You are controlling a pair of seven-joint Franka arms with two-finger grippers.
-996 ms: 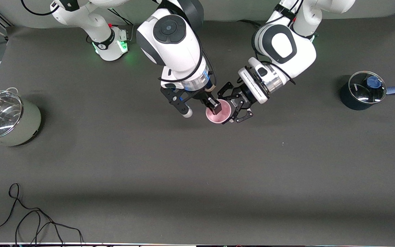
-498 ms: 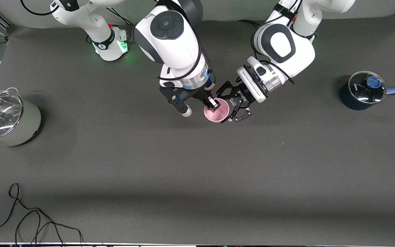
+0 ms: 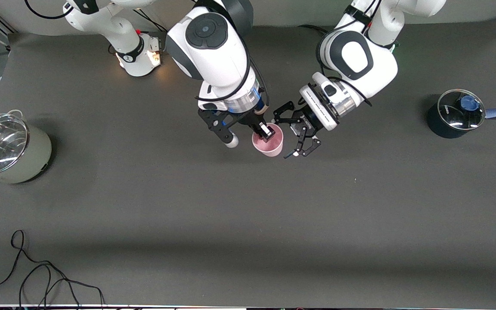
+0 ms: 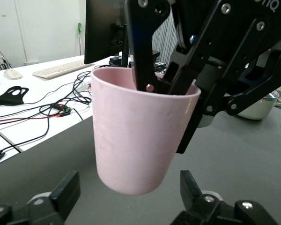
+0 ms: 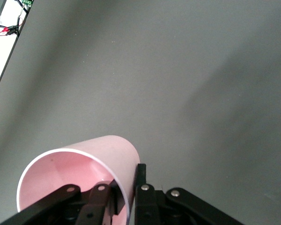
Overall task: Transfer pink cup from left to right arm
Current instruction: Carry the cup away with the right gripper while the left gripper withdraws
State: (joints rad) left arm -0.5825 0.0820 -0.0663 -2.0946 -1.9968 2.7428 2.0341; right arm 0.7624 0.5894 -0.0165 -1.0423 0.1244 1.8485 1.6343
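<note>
pink cup (image 3: 268, 143) above dark grey table (image 3: 248, 215), office desks nearby

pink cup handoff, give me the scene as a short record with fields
pink cup: held in the air over mid-table, upright
right gripper: shut on the cup's rim, one finger inside and one outside
left gripper: open beside the cup, fingers apart from the cup wall, not touching
handoff stage: cup hangs from the right gripper alone
grey lidded pot: at the right arm's end of the table
dark saucepan with glass lid: at the left arm's end
black cable: near the front camera's edge
</note>
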